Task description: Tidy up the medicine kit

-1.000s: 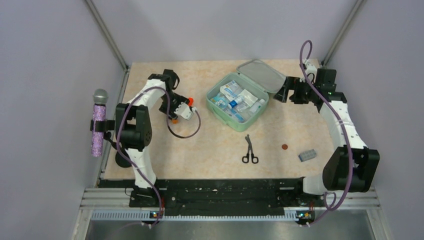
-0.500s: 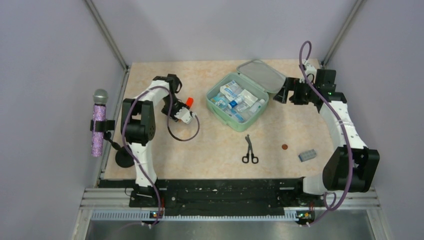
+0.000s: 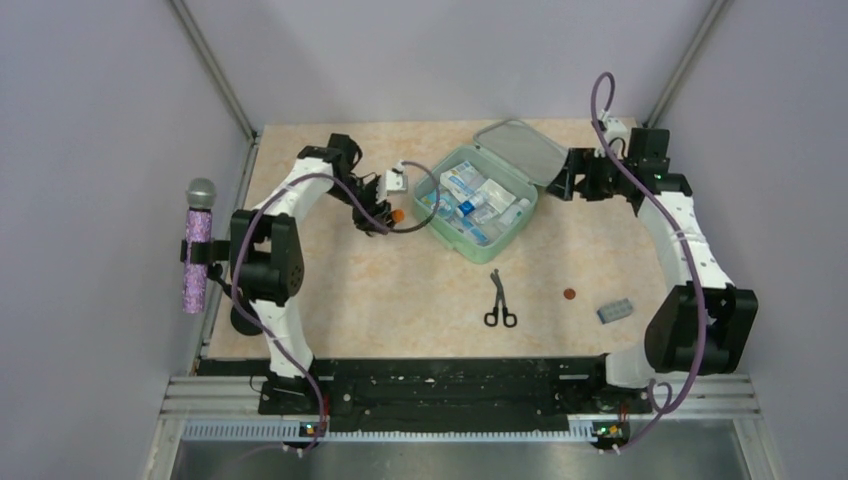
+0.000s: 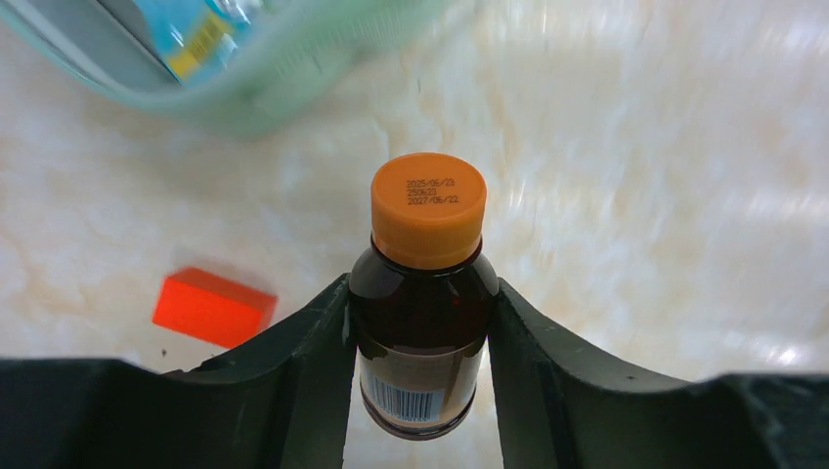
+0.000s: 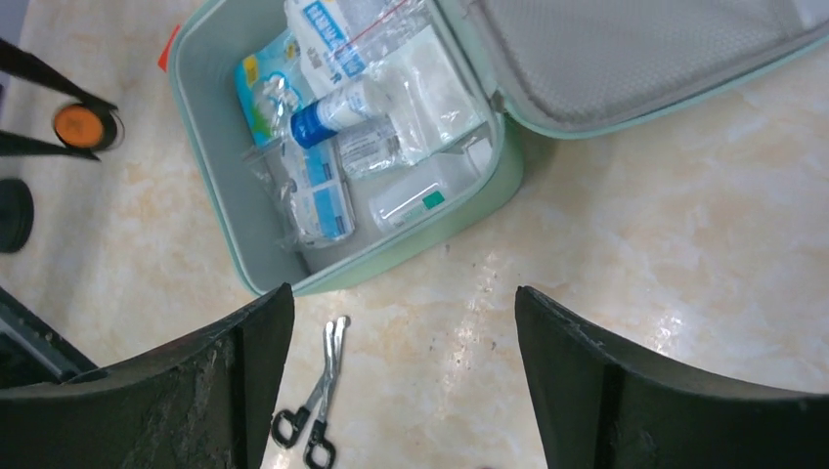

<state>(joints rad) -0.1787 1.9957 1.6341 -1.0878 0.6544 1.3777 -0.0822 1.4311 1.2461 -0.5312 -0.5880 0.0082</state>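
Observation:
The medicine kit (image 3: 470,251) is a mint-green box that lies open mid-table, its lid (image 3: 521,150) folded back to the right. Packets and a small white bottle fill it. My left gripper (image 3: 385,213) is shut on a brown glass bottle (image 4: 422,322) with an orange cap (image 4: 428,209), held just left of the kit's wall (image 4: 283,83). The same cap (image 5: 80,125) shows at the left edge of the right wrist view. My right gripper (image 3: 566,186) hangs open and holds nothing beside the lid (image 5: 626,59), above bare table.
Black-handled scissors (image 3: 499,300) lie in front of the kit. A small brown disc (image 3: 569,294) and a grey-blue blister pack (image 3: 616,311) sit front right. A red-orange block (image 4: 214,308) rests on the table by the bottle. A microphone (image 3: 197,245) stands at the left edge.
My left arm has shifted a little right to the kit's left wall, its jaws closed on the bottle. The right gripper's jaws have narrowed a little.

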